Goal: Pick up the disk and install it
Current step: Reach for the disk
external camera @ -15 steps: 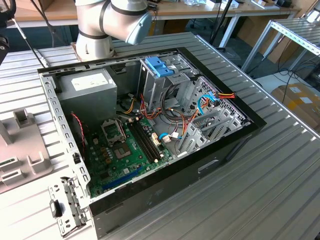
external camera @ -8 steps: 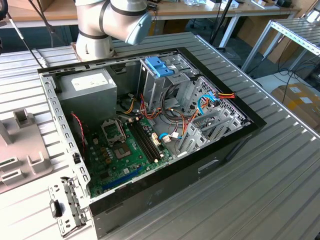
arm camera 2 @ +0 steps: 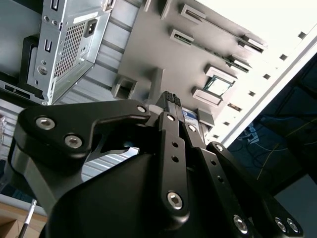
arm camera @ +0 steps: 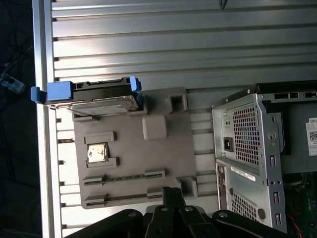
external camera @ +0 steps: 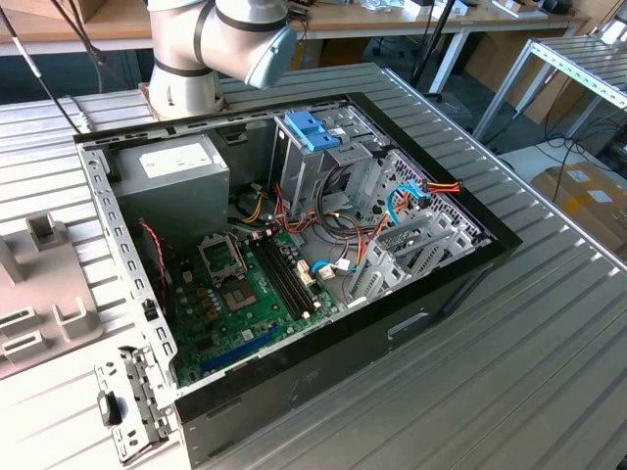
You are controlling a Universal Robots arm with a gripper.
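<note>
Exterior view, table (external camera: 549,392): ribbed metal top, silver-grey, running out to every side.
Computer case (external camera: 323,362): black, lying open on the table. Inside it sit a grey power supply (external camera: 176,181) with a white sticker (external camera: 178,157), a green motherboard (external camera: 235,313), loose coloured cables (external camera: 343,235) and a metal drive cage (external camera: 333,166) with light-blue tabs.
Arm (external camera: 225,39): grey and silver, its base standing on the table behind the case.
Tray (arm camera: 138,144): grey moulded holder on the table, outside the case and beside its rear. One recess holds a small square chip (arm camera: 96,152).
Disk (arm camera: 101,105): silver, resting at one end of the tray, with blue plastic rails (arm camera: 58,92) on its sides.
Claw (arm camera: 172,194): black, clenched with its fingers together, over the tray's middle and well apart from the disk.
Writing: the stickers carry print, too small for me to make out.
</note>
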